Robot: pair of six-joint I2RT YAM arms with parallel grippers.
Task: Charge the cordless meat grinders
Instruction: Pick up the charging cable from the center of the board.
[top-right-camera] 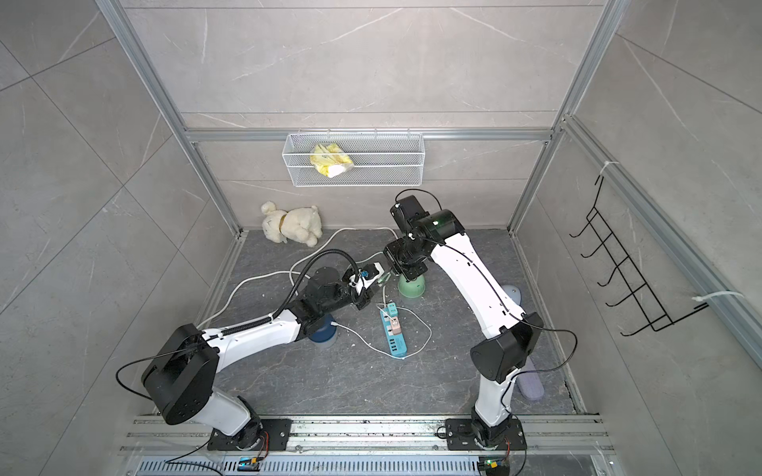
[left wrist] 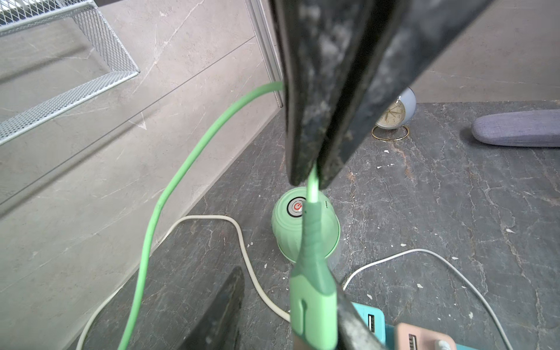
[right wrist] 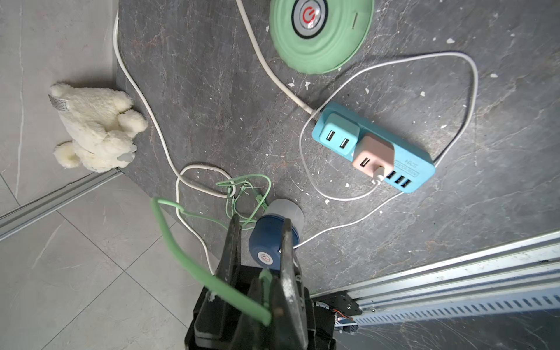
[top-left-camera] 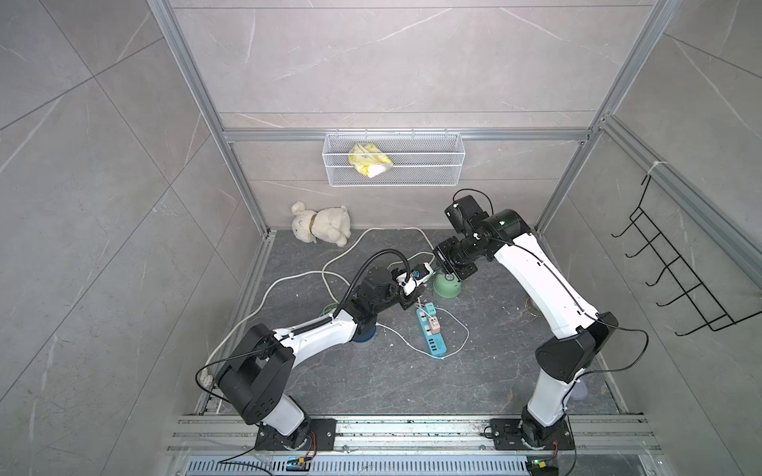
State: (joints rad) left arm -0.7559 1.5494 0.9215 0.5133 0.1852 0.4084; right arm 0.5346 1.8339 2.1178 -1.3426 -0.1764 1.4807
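green cable (left wrist: 315, 297) dangles before mint grinder (left wrist: 285, 233).

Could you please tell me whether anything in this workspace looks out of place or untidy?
Yes. Slack of the green cable lies in a knotted tangle beside the navy grinder, which could snag when pulled. Small white flecks are also scattered over the dark floor, like chips or debris.

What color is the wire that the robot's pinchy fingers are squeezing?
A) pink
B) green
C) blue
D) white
B: in the left wrist view the right gripper is pinched shut on the green cable, which hangs down from between its closed fingers.
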